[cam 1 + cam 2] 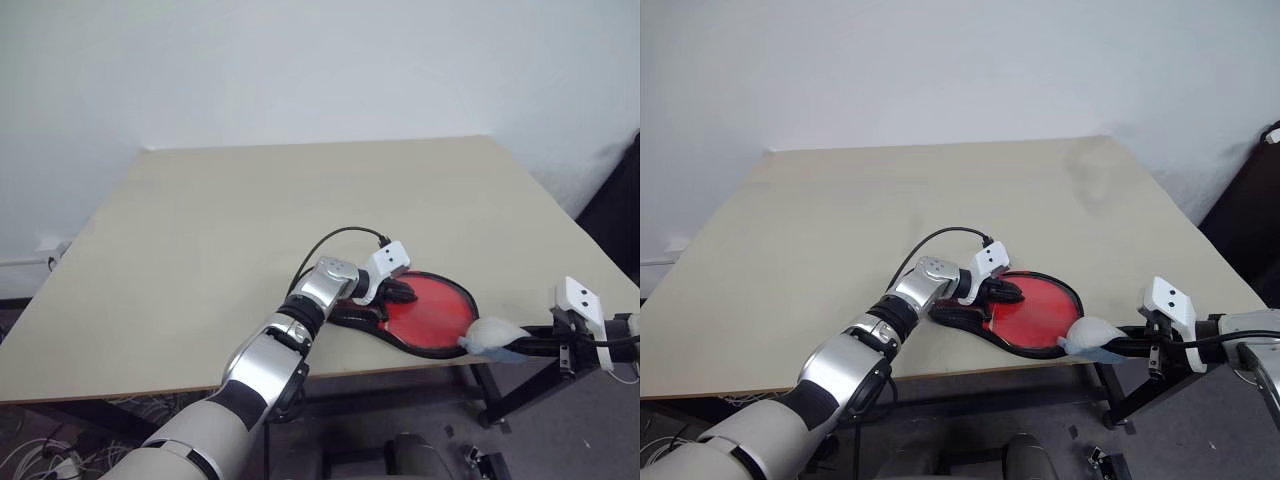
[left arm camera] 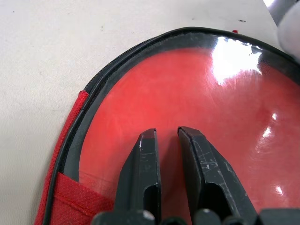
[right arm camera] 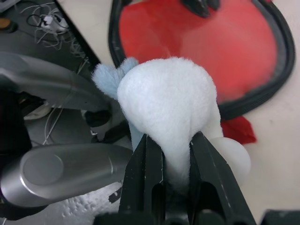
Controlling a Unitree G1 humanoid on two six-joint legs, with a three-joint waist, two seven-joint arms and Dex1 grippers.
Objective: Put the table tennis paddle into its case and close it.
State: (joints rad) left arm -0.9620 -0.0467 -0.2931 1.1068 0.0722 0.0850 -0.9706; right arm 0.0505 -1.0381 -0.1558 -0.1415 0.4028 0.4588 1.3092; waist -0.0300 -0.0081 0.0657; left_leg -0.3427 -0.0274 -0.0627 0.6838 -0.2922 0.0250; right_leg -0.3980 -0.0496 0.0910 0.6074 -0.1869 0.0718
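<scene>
The case [image 1: 432,312] lies flat near the table's front right edge, its black zip edging around a clear front. Through that clear plastic shows the red face of the table tennis paddle [image 2: 197,108]; its handle is hidden. My left gripper [image 1: 399,292] is shut, and its fingertips [image 2: 149,140] rest on the clear front close to the narrow end of the case. My right gripper [image 3: 177,138] hangs just off the table's edge, beside the round end of the case [image 3: 206,42]. It is shut on a soft white and pale-blue lump [image 1: 491,336].
The beige table [image 1: 250,220] stretches wide and bare behind and to the left of the case. Below the table's right corner stands a black metal frame [image 1: 520,395]. Cables [image 1: 30,455] lie on the floor at the lower left.
</scene>
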